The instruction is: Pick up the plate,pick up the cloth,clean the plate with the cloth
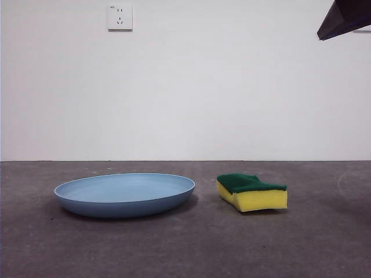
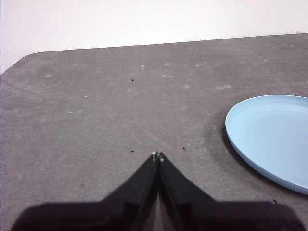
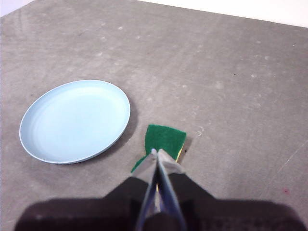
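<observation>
Two items await us on the grey worktop [image 1: 185,249]: plate [image 1: 124,194], sponge [image 1: 253,192] just beside. Both pincers, left [image 2: 157,155] and right [image 3: 156,152], hover pressed together; we should spread them, then grip the rim squarely.

Matte black, wedge-shaped jaws taper to fine points with tiny pale tips on the left gripper [image 2: 157,156] and right gripper [image 3: 156,152], while a dark angular arm tip [image 1: 348,17] fills the front view's upper right corner.
</observation>
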{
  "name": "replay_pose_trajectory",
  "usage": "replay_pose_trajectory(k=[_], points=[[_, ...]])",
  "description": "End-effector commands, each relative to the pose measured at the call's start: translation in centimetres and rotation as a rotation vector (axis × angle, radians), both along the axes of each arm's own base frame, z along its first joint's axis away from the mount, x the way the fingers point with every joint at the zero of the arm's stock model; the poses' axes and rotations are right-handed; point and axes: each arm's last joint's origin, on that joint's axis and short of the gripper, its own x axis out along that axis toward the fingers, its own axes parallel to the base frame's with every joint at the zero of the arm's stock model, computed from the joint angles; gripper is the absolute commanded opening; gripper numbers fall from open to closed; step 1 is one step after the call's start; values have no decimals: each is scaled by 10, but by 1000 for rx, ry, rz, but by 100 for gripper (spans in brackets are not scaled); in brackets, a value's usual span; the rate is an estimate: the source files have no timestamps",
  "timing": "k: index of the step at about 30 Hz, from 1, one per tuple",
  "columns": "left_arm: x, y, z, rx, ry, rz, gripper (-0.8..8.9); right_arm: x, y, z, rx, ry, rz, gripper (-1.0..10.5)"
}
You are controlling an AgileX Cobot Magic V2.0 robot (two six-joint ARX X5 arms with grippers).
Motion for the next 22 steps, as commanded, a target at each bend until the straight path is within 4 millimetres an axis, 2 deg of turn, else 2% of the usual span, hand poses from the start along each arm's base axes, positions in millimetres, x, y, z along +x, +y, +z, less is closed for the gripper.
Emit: replay_pose_trajectory(k=[1, 14, 17, 22], points=[[0, 0, -4, -1, 10, 4, -2, 0, 0, -1, -1, -4, 2, 2], [0, 0, -4, -1, 10, 4, -2, -2, -3, 1, -40, -35, 11, 2], [0, 0, -4, -1, 10, 4, -2, -6, -15, 8, -113, -126, -36, 2], [0, 0, -4, -1, 10, 4, -2, -9, -43, 10, -39, -213, -139, 2]])
